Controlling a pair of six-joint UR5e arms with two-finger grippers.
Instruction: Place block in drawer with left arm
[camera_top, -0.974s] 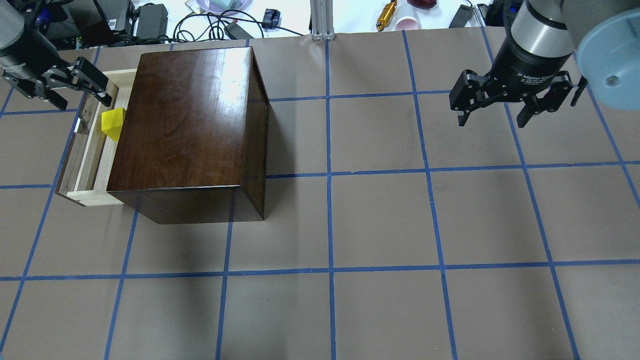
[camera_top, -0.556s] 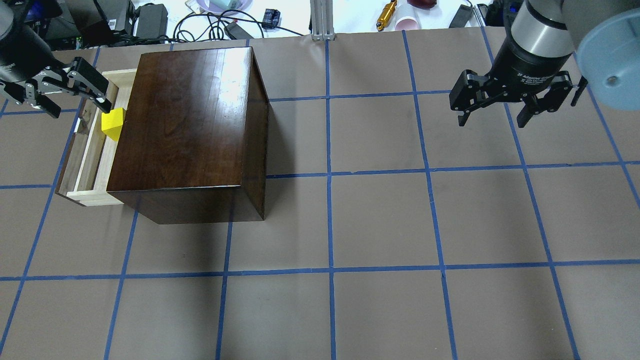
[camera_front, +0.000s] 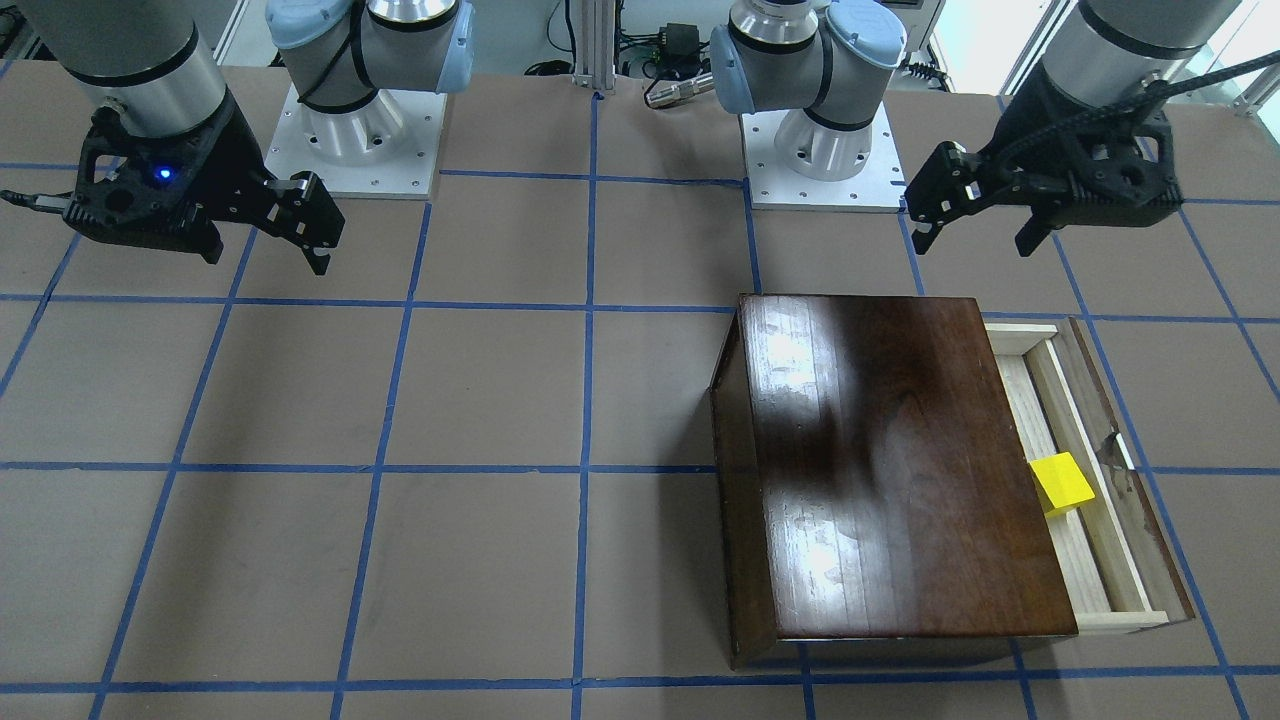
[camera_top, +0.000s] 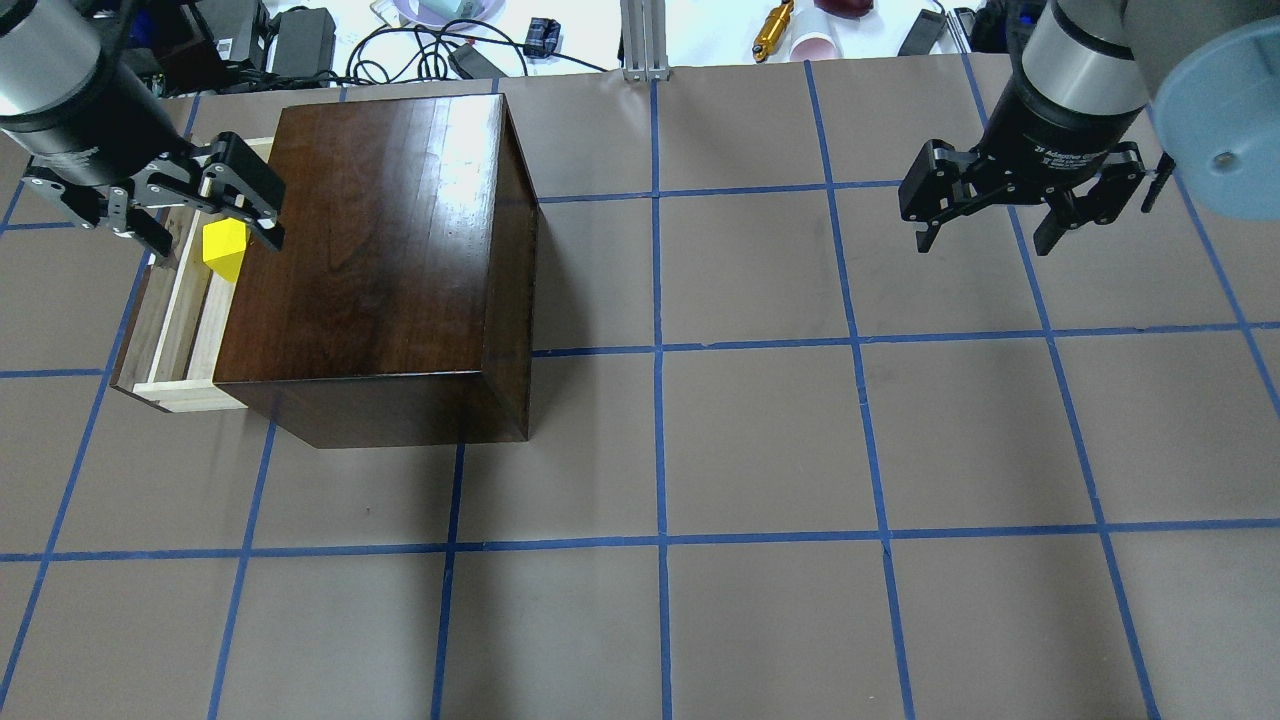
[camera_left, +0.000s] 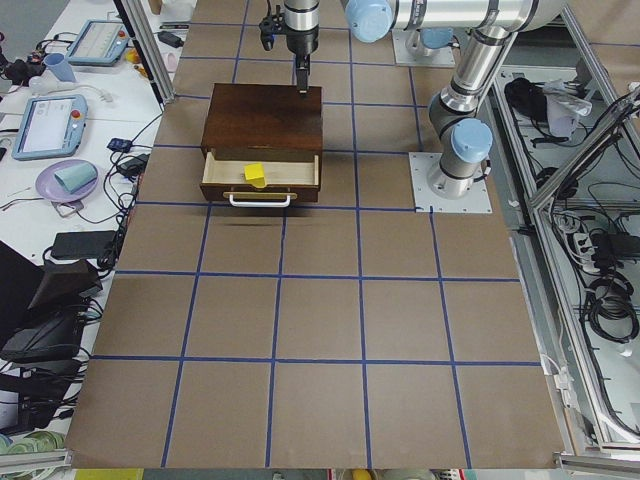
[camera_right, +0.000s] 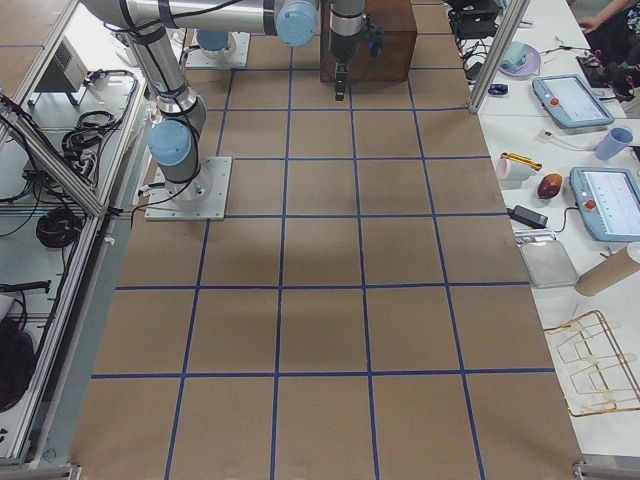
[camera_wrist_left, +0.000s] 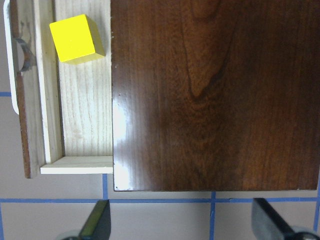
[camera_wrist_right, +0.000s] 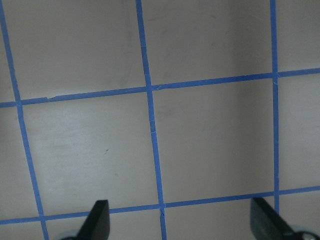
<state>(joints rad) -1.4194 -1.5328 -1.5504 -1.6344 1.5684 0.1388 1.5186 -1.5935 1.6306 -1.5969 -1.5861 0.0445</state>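
The yellow block (camera_top: 225, 248) lies loose in the open pale-wood drawer (camera_top: 180, 300), which is pulled out of the dark brown cabinet (camera_top: 380, 240) to the left. It also shows in the front view (camera_front: 1063, 483) and the left wrist view (camera_wrist_left: 75, 39). My left gripper (camera_top: 215, 240) is open and empty. It hangs well above the drawer's far end and the cabinet's edge. Its fingertips (camera_wrist_left: 97, 222) frame the cabinet (camera_wrist_left: 215, 95) and drawer (camera_wrist_left: 85, 120) from above. My right gripper (camera_top: 985, 245) is open and empty over bare table at the far right.
The drawer's front panel carries a white handle (camera_left: 260, 200). Cables, adapters and cups (camera_top: 815, 45) lie beyond the table's far edge. The table is covered in brown paper with a blue tape grid (camera_top: 660, 350).
My left gripper has moved right, from beside the drawer's far left end to above the drawer and cabinet edge. The block, drawer and right arm have not moved.
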